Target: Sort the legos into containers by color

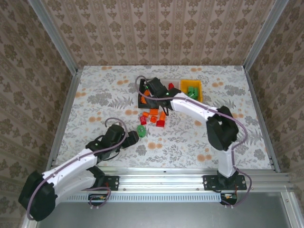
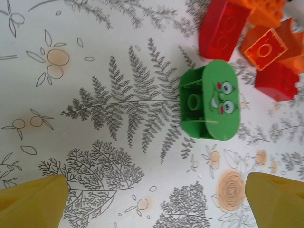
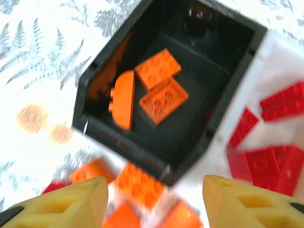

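Three smooth plastic bins stand in a row at the table's [image 1: 95, 104] far side: the black bin [image 3: 142, 147], the white bin [image 1: 176, 83] and the yellow bin [image 1: 191, 100]. The black one holds at least three orange pieces [image 3: 164, 97]: two studded square plates and a rounded one on edge. About four red bricks [image 3: 266, 164] lie in the white bin, and green bricks [image 1: 192, 90] in the yellow.

At 6 o'clock of the black bin sit the loose legos [image 1: 154, 117], roughly four orange and two red. One green rounded brick [image 2: 209, 99] with a printed face lies at their 7 o'clock.

The flowered cloth is bare toward the metal rails at 3 and 9 o'clock.

The left pincer [image 2: 156, 204] is spread wide and empty, with the green brick at its 1 o'clock. The right pincer [image 3: 156, 204] hangs parted and empty over the black bin's near rim.
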Robot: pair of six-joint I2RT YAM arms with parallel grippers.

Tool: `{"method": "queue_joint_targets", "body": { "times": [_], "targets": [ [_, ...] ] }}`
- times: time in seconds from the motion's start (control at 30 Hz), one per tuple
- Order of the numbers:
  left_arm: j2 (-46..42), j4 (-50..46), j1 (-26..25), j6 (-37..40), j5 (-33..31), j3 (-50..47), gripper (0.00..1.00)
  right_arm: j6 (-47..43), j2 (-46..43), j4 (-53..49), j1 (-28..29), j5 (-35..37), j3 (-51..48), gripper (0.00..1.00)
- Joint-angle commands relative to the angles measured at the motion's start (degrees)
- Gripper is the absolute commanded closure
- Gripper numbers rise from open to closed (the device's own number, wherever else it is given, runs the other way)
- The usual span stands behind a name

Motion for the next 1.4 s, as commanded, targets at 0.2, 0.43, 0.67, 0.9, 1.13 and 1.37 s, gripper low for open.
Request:
{"method": "queue_joint_targets", "body": {
  "times": [0.2, 0.43, 0.67, 0.9, 1.13, 1.37],
  "targets": [
    [10.73, 1.64, 0.06, 3.99, -0.33, 9.22, 0.05, 10.44, -18.14, 4.87, 1.85, 0.47, -23.71, 0.46],
    [5.53, -2.37, 4.66, 2.61, -4.43, 7.04, 0.03, 17.12, -14.73, 3.91, 10.44, -2.93, -22.12, 0.34],
    [-4.82, -9.70, 17.39, 3.62, -0.01, 4.34, 0.02, 22.70, -4.01, 6.11, 16.14, -5.74, -16.85, 0.22],
    [-11.28, -6.72, 19.72, 2.61, 4.52, -0.26, 0.02, 24.77, 6.58, 1.65, 16.42, -2.01, -7.80, 0.22],
    [-9.87, -3.27, 19.71, 1.22, 7.06, -2.99, 0.02, 25.28, 11.21, -0.85, 16.37, 2.77, -4.06, 0.39],
    [-9.08, -1.20, 19.77, 1.95, 7.64, -2.75, 0.02, 24.20, 5.03, 2.71, 17.14, 6.18, -9.87, 0.65]
  ]
}}
